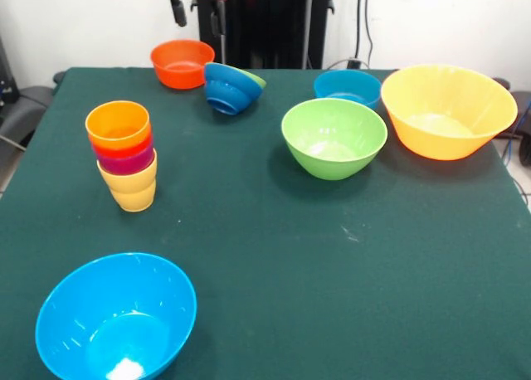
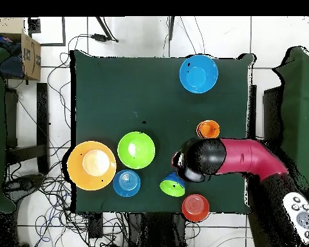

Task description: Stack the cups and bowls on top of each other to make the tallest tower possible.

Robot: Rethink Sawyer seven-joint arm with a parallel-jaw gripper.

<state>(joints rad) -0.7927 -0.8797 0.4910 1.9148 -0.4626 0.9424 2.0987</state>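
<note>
Standing near the green worktop (image 1: 274,255) edge: four-cup tower (image 1: 124,154), yellow cup lowest. Lying tipped beside the orange-red bowl (image 1: 182,63): nested dark blue bowl (image 1: 230,89). Hanging above: hand (image 1: 197,13), wide open and empty.

Around the green bowl (image 2: 136,150): the large orange-yellow bowl (image 2: 91,165) just beside it, a small blue bowl (image 2: 126,183) near, the arm (image 2: 234,157) well apart.

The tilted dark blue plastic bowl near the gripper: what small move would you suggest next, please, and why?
Probably lower the gripper onto the tilted dark blue plastic bowl: it hangs above and slightly in front of that bowl, which lies on its side, nested with a green one, apart from the nested plastic cups.
</note>
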